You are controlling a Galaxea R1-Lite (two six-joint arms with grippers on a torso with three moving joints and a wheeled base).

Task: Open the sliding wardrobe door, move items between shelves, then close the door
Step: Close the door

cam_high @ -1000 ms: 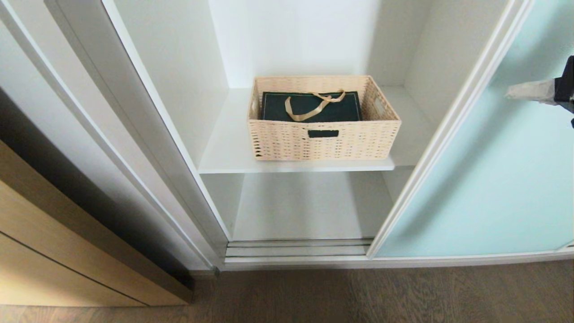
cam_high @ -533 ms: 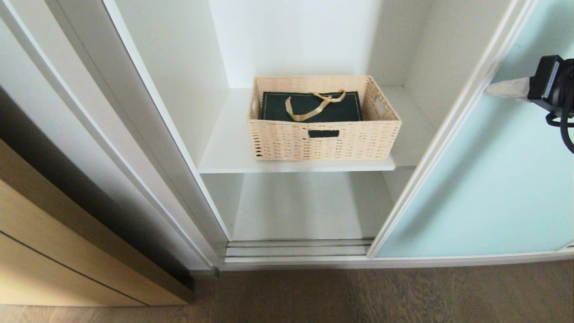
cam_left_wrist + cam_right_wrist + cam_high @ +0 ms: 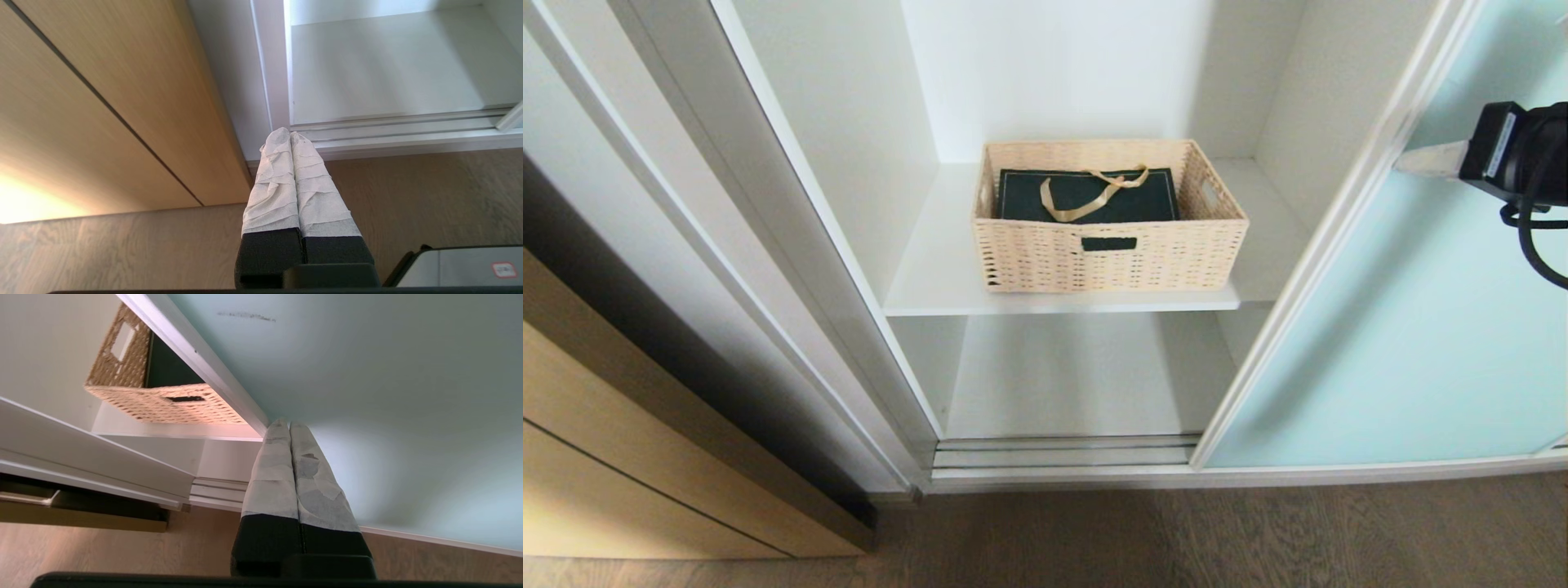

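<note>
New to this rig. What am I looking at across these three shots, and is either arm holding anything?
It is a two-armed robot on wheels facing a wardrobe. The wide shot comes from its head camera; the other two come from cameras on each wrist, looking along the fingers.

The frosted sliding wardrobe door stands open to the right. On the upper shelf sits a wicker basket with a dark green gift bag lying flat inside. The lower shelf is below it.

The right end effector is shut and empty, tips by the door's frame edge. The left end effector is shut and empty too, parked low above the wood floor.
</note>
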